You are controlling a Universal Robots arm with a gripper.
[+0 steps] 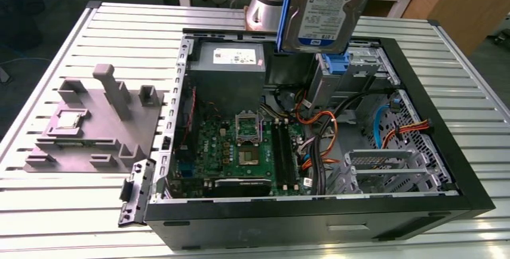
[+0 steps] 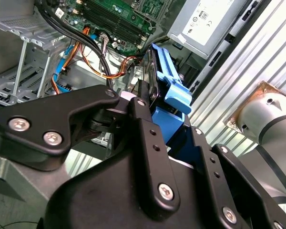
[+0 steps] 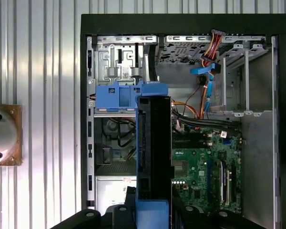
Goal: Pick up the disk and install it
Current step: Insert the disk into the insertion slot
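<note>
The disk (image 1: 326, 11), a silver-grey hard drive with a white-and-blue label and blue carrier frame, hangs upright above the far side of the open computer case (image 1: 446, 169). Its blue lower end points down toward the metal drive bay (image 1: 374, 62). In the second wrist view my gripper (image 2: 143, 102) is shut on the disk (image 2: 169, 81), with black fingers (image 2: 138, 114) on its sides. In the first wrist view the disk (image 3: 153, 148) shows edge-on over the case, held by my gripper (image 3: 152, 217), with its blue end beside the drive bay (image 3: 119, 64).
Inside the case lie the green motherboard (image 1: 247, 145), the grey power supply (image 1: 231, 59), orange and blue cables (image 1: 383, 128) and an empty metal cage (image 1: 383, 166). A grey fixture (image 1: 95, 122) holding a small silver chip (image 1: 70, 120) stands on the slatted metal table at the exterior view's left.
</note>
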